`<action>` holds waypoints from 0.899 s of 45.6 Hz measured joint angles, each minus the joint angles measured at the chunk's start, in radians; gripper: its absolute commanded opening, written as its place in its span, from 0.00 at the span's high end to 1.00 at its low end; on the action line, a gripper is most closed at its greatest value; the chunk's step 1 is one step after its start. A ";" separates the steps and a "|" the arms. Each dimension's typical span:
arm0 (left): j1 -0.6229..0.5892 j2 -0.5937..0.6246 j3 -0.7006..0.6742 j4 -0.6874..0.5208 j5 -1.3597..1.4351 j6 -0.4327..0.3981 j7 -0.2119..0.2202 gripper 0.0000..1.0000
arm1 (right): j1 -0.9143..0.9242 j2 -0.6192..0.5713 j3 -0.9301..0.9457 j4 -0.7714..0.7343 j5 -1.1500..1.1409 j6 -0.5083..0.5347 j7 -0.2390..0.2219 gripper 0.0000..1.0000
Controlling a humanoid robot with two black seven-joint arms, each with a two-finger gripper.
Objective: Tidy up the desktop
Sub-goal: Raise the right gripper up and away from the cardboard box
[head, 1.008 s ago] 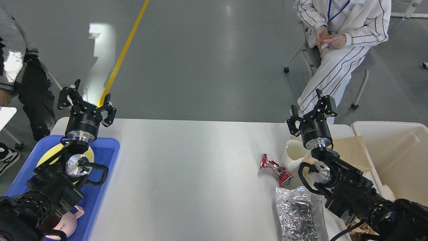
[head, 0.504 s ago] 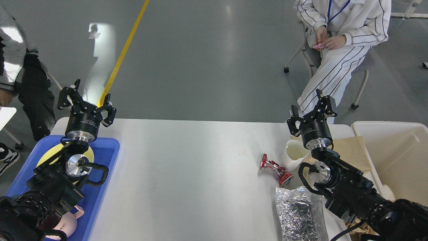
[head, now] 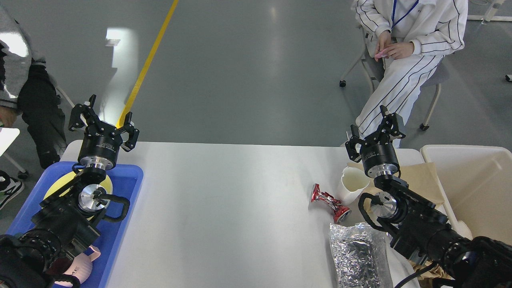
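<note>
The white desktop (head: 224,200) spans the view. On its right part lie a crushed red can (head: 329,202), a white paper cup (head: 351,185) tipped on its side, a crumpled silver foil bag (head: 359,254) and a beige paper bag (head: 420,182). My left gripper (head: 103,120) is open and empty, raised over the far left corner above the blue tray (head: 128,184). My right gripper (head: 375,132) is open and empty, raised above the far edge, just behind the cup.
The blue tray holds a yellow plate (head: 60,184) and a pink-and-white object (head: 82,272) at its near end. A cream plastic bin (head: 476,184) stands at the right. A seated person (head: 408,48) is beyond the table; another person (head: 24,80) stands at left.
My right gripper has shifted slightly to the right and a little farther away. The left arm has not moved. The seated person's hands have moved a little.
</note>
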 measured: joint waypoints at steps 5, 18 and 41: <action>0.000 0.000 0.000 0.000 0.000 -0.001 0.000 0.03 | 0.009 0.008 0.000 -0.013 0.003 -0.004 -0.003 0.00; 0.000 0.000 0.000 0.000 0.000 -0.002 0.000 0.03 | 0.160 0.050 -0.004 -0.057 0.006 -0.004 -0.012 0.00; 0.000 0.000 0.000 0.000 0.000 -0.002 0.000 0.03 | 0.297 -0.129 0.000 -0.053 0.136 -0.003 -0.013 0.00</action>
